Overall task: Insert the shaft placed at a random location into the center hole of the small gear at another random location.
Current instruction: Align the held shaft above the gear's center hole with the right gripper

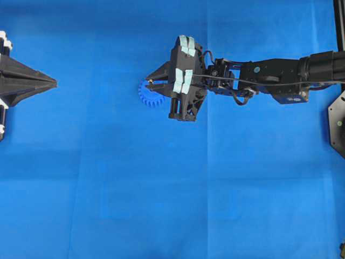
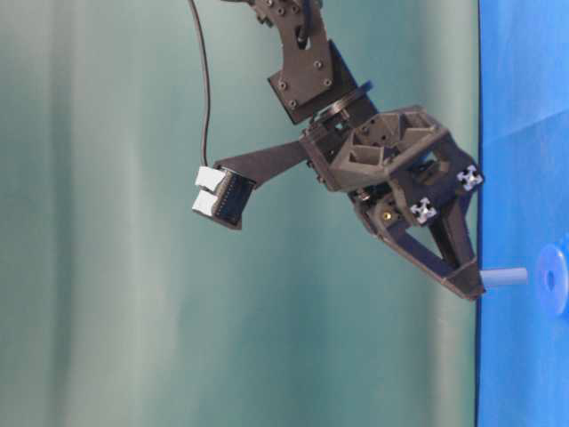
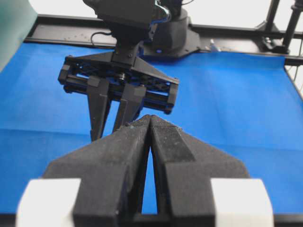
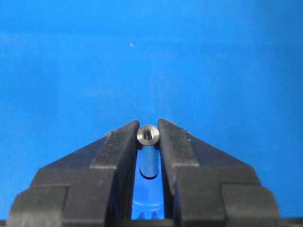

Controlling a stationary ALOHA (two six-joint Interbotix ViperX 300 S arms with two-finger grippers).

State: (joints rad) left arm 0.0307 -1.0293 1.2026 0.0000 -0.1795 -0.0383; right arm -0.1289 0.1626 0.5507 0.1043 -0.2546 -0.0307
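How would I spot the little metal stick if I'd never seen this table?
Find the black robot arm reaching in from the right over the blue cloth. Between its right gripper fingers sits the short silvery-grey metal shaft, just above the small blue toothed plastic gear. It is the only shiny thing there.

Blue creased cloth (image 1: 161, 205) covers table under claw; teal-green curtain (image 2: 107, 267) behind; black frame rails (image 3: 236, 45) at far edge.

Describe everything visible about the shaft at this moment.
The shaft is a short silvery-grey metal cylinder with a small recess in its visible end. It is clamped between the black fingers of the right gripper, its length running along the gap between them. In the table-level view its free end sticks out towards the small blue plastic gear, not yet touching.
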